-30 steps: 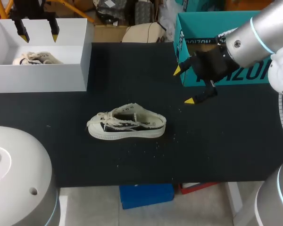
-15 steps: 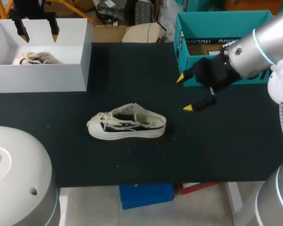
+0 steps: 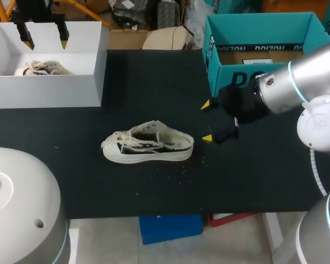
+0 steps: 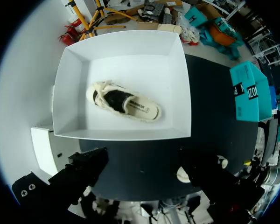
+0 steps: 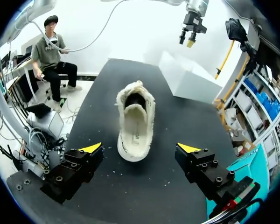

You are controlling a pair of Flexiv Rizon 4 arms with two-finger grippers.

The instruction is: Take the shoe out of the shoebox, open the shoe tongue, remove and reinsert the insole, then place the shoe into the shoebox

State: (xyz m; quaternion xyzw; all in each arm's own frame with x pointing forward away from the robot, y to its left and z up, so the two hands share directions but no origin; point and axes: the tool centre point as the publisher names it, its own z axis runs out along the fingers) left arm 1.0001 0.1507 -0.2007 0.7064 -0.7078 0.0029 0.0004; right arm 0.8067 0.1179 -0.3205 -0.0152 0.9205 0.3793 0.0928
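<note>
Lower and nearer now, the right arm's jaws stand wide open and empty just behind the heel of the cream-and-black canvas shoe, which sits on its sole on the black worktop. The left arm's jaws hang parted, seemingly empty, over the white cardboard shoebox holding a second cream shoe.

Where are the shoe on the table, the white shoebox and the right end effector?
shoe on the table [image 3: 148, 144], head view, its side.
white shoebox [image 3: 44, 91], head view, its front wall.
right end effector [image 3: 208, 121], head view, midway between its tips.
</note>
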